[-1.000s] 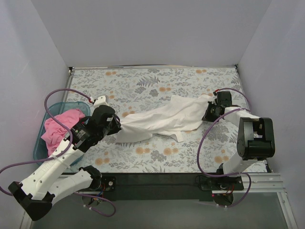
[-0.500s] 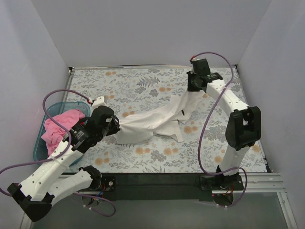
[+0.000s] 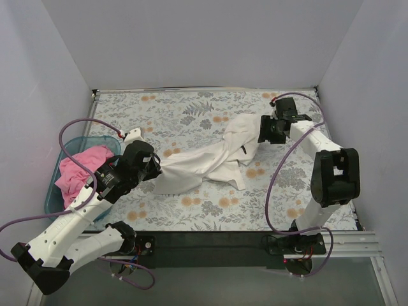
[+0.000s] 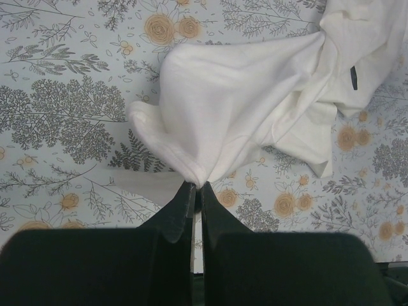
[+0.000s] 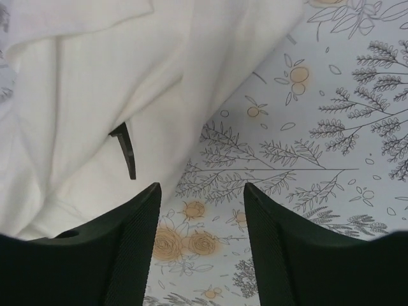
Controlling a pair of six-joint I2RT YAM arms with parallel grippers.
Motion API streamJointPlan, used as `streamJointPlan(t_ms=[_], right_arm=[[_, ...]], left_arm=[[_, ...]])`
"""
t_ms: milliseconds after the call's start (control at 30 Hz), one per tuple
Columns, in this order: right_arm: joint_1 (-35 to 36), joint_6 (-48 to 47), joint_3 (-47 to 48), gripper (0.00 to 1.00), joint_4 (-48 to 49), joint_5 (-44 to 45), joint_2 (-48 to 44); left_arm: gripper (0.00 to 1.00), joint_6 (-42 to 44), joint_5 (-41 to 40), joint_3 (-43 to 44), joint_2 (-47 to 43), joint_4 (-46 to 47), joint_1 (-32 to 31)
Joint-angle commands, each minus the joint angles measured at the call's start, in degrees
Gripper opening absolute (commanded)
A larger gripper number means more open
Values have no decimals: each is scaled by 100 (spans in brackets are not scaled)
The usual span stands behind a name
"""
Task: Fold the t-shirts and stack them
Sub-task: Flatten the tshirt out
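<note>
- Centrally, the white t-shirt (image 3: 210, 159) lies crumpled on the floral table covering (image 3: 191, 108). In the top view it is drawn into a long band from about 8 o'clock to 2 o'clock of the table's middle.
- On the folds toward the 2 o'clock end sits a small dark tag (image 5: 127, 150). Any print on it is too small to read.
- Its fabric is plain, soft and deeply creased. One loose flap spreads toward 5 o'clock from the band's middle.
- At the 8 o'clock end the left gripper (image 4: 196, 186) has its fingers pressed together, pinching a gathered corner of the white t-shirt. In the left wrist view the cloth fans out from the pinch toward 12 o'clock.
- At the 2 o'clock end the right gripper (image 5: 201, 191) has its fingers spread, with only patterned covering between them. In the right wrist view the shirt's edge lies just beside the finger at 8 o'clock.
- At the table's 9 o'clock edge the pink t-shirt (image 3: 80, 169) is bunched in the teal basket (image 3: 50, 194), riding above its rim.
- Sleeves and neckline cannot be picked out on either shirt. The left arm (image 3: 76, 217) covers the basket's near corner. Whether the right gripper touches the white cloth cannot be told.
</note>
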Motion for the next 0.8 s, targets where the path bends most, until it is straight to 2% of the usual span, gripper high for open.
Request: streamJointPlan(t_ms=[0,67,267,533,767], right_arm=[[-297,454,-145,55,1176,-1224,-355],[-315,604,-93,58,1553,-1531,-189],[-307,1395,101,57,2581,-1849,470],[-298,1730,619,52,2996,-1858,1506],[-307,1800,822,49,3066,-1780,1991]], left_arm=[[0,17,7,76,-93,50,9],[0,-9,42,32,-93,103,9],[0,-79,112,-47,-84,147,9],[0,-185,174,-109,-66,164,9],[0,-211,218,-179,-58,156,9]])
